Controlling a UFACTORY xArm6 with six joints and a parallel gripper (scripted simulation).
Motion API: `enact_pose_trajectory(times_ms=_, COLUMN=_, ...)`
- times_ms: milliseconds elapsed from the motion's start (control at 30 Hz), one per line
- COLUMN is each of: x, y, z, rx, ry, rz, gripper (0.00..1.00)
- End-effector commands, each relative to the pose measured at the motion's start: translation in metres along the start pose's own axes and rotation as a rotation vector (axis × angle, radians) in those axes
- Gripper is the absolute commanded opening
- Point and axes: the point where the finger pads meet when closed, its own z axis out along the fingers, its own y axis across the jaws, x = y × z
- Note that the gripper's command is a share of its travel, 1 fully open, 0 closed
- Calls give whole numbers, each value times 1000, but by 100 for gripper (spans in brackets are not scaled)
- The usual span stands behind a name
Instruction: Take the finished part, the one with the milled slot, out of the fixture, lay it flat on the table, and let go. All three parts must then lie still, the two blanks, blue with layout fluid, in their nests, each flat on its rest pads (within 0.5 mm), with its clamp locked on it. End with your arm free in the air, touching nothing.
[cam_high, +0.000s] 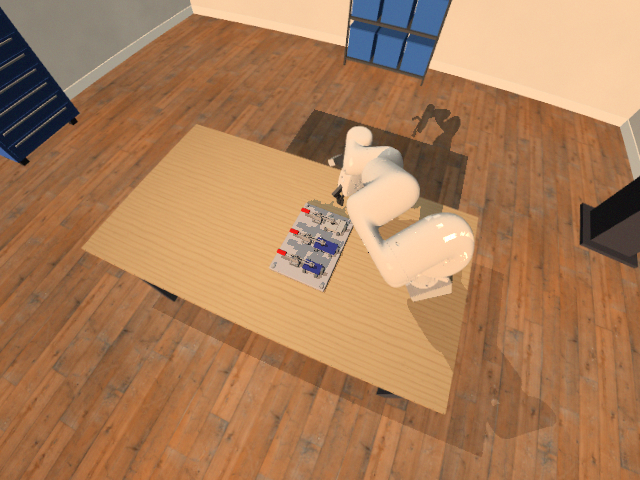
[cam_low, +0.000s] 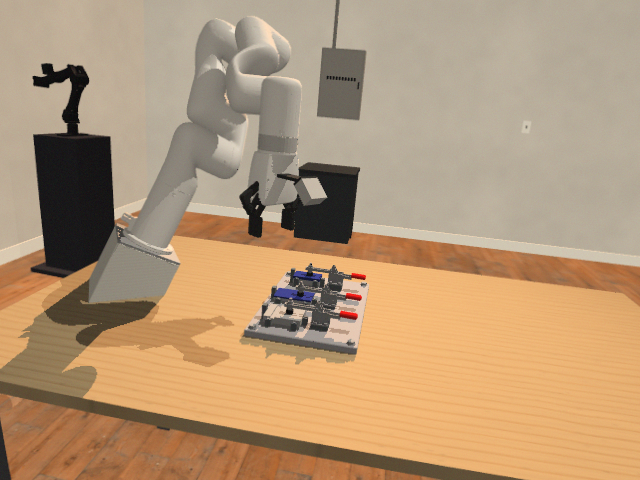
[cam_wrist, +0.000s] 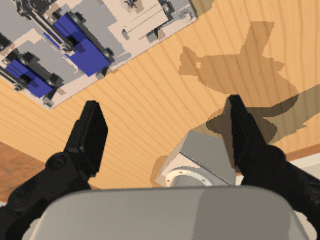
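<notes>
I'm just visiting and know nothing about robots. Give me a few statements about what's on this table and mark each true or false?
1. The gripper is open and holds nothing. True.
2. Two blue blanks sit in the fixture. True.
3. The gripper is touching the fixture. False: it hangs in the air above the table, off to the side of the fixture.
4. The clamp handles have green tips. False: the tips are red.
5. The grey finished part lies on the table beside the fixture. False: it sits in its nest in the fixture.
</notes>
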Motion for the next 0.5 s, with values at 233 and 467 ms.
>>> enact_pose_trajectory(times_ms=233, x=19, y=-25, z=7, rx=11, ry=9, rz=-403, gripper=100)
enact_pose_trajectory(times_ms=467, x=22, y=-32, z=9, rx=12, ry=11, rz=-502, gripper=100)
